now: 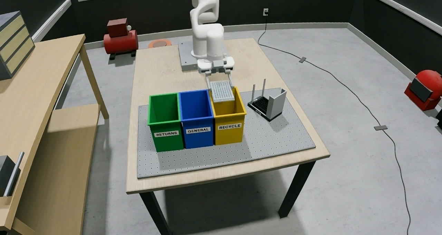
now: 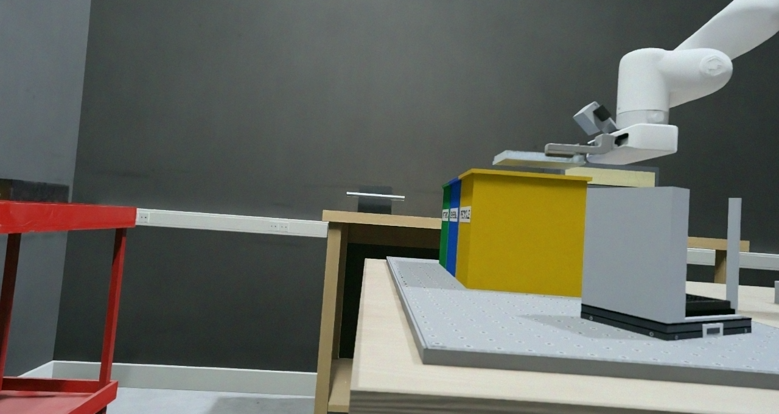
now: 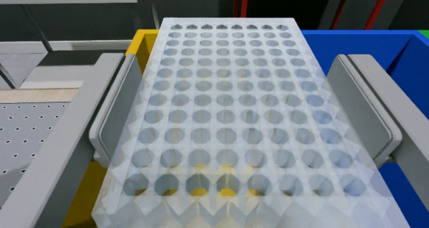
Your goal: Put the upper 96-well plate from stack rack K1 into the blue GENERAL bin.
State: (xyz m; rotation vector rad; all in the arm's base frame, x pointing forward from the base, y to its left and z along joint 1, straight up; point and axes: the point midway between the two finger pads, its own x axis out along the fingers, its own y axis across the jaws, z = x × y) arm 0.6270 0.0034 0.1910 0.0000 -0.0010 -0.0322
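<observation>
My gripper (image 1: 221,87) (image 2: 551,153) (image 3: 236,102) is shut on the upper plate (image 1: 222,93) (image 2: 517,158) (image 3: 224,121), pale and translucent, holding it by its long sides, roughly level and low above the yellow RECYCLE bin (image 1: 228,137) (image 2: 523,237) (image 3: 80,196). In the wrist view its right side reaches over the blue GENERAL bin (image 1: 198,140) (image 2: 453,245) (image 3: 355,41). The green RETURNS bin (image 1: 168,144) (image 2: 445,242) is left of blue in the top view. All three stand upright. The black lower plate (image 1: 261,103) (image 2: 702,304) lies in rack K1 (image 1: 277,105) (image 2: 634,253).
The three bins stand side by side on the perforated board (image 1: 197,165) (image 2: 490,324), with narrow gaps or contact between them. K1 has a tall grey panel and two thin upright posts (image 1: 263,87) (image 2: 733,248). The wooden table (image 1: 160,63) carries the arm's base plate (image 1: 186,57).
</observation>
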